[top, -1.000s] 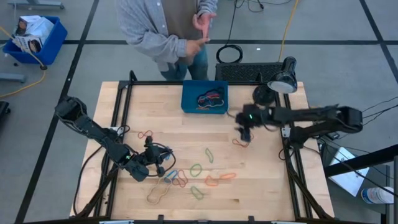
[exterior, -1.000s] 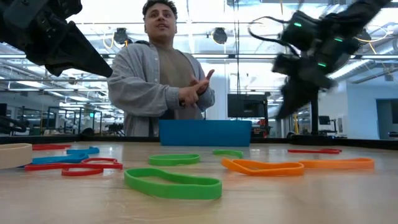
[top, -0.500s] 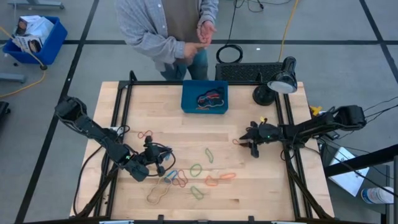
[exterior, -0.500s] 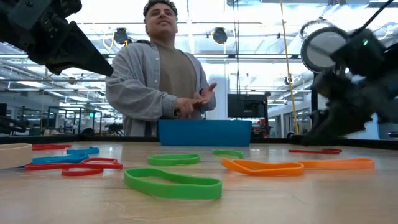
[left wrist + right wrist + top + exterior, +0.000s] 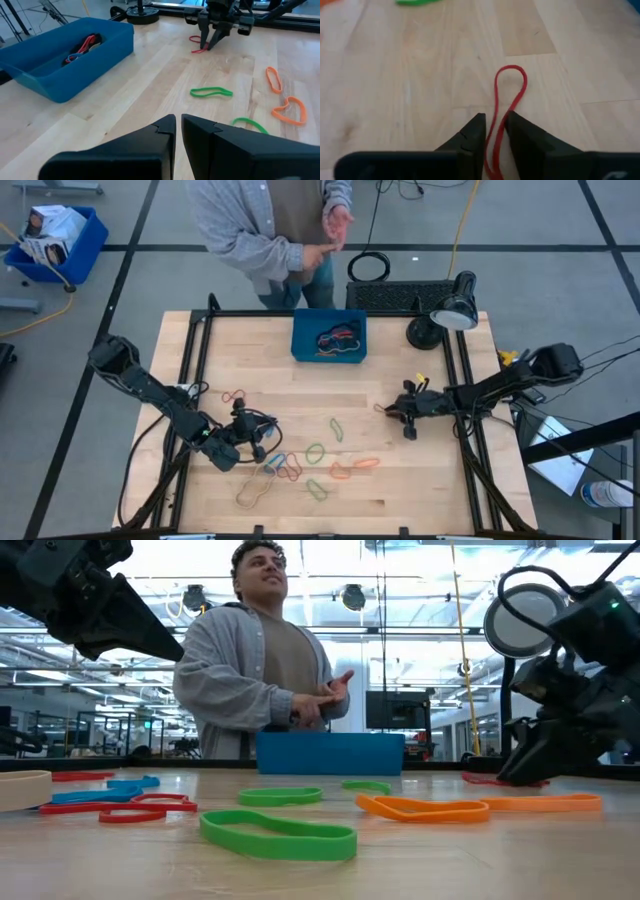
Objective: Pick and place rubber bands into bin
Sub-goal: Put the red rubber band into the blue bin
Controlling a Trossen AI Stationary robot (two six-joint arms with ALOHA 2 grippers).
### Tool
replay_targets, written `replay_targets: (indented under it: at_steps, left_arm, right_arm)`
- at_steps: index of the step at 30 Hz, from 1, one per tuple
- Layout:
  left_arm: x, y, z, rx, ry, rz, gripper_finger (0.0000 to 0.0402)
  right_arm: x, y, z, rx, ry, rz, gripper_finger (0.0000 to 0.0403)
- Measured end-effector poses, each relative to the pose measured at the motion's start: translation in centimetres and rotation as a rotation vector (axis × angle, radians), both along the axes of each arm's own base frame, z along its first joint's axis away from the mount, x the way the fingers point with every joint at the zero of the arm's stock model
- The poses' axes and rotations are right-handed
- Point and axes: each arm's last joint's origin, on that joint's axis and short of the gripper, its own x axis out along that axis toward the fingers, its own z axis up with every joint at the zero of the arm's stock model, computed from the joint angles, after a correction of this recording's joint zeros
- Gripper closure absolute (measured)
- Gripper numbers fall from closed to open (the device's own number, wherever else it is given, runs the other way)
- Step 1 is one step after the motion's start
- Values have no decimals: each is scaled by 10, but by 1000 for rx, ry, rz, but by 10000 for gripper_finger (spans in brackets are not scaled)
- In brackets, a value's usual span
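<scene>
My right gripper [image 5: 398,412] is down at the table's right side, closing on a red rubber band [image 5: 383,409], which also shows in the left wrist view [image 5: 198,45]. My left gripper [image 5: 256,448] is shut and empty above the table's near left, beside blue and red bands [image 5: 280,467]. Green [image 5: 337,427], orange [image 5: 341,470] and tan [image 5: 253,492] bands lie flat on the table. The small blue bin [image 5: 329,337] stands at the far middle with several bands lying in it. My right gripper has yet to pinch the red band's near end [image 5: 496,134], both strands of the loop between its two fingers. The fingers [image 5: 215,39] slant down from the table's right side and lie along the band. The band's far loop [image 5: 512,75] lies flat on the table.
A person [image 5: 275,225] stands at the far edge behind the bin, hands together. A black lamp [image 5: 455,310] sits at the far right corner. A larger blue bin [image 5: 55,240] stands on the floor at the far left. A red band [image 5: 233,396] lies left of centre.
My right gripper has gone from near the bin toward the table's near edge and down onto the table, ending at the red band. The person's hands have shifted.
</scene>
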Motion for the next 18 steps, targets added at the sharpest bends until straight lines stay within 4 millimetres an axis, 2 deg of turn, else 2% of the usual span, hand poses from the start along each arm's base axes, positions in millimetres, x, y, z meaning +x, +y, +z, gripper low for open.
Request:
replay_targets:
  at_steps: [6,10,13,18]
  left_arm:
    - [1,-1,1,-9,-11,-1,364]
    - [1,0,1,-9,-14,1,364]
    - [2,2,1,-7,-14,9,364]
    - [4,4,2,-13,-17,16,364]
  right_arm:
    - [0,1,-2,-41,16,10,392]
    - [3,4,2,-46,-25,41,395]
    - [20,7,15,-98,-72,95,400]
    - [57,2,52,-218,-209,128,400]
